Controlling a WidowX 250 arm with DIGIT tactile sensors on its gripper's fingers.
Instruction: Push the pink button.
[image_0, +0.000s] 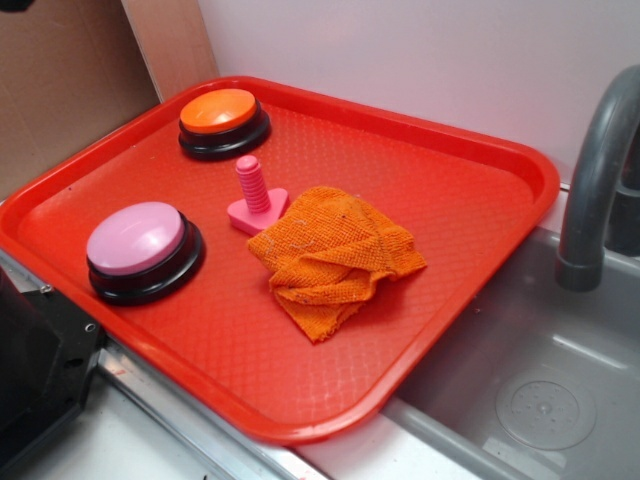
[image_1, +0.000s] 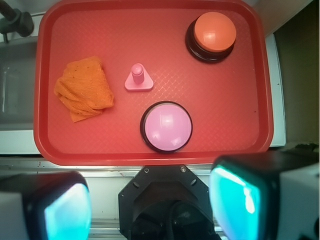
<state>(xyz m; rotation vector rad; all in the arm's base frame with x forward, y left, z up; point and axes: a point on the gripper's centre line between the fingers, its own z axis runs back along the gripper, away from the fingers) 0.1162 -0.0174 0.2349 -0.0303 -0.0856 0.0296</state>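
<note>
Red tray on the bench beside a grey sink, its raised rim bounding all movement. Relative to the tray: orange cloth crumpled mid-floor, orange button at a far corner, pink button by the near rim, pink peg centrally between them. Gripper wide open, empty, high above the near rim. Risks: striking the nearby peg, or an off-centre press sliding the button. Bare floor surrounds the target.

1 red tray. 2 round push buttons: 1 pink button, 1 orange button. 1 pink ridged peg. 1 orange cloth. 1 grey faucet.
</note>
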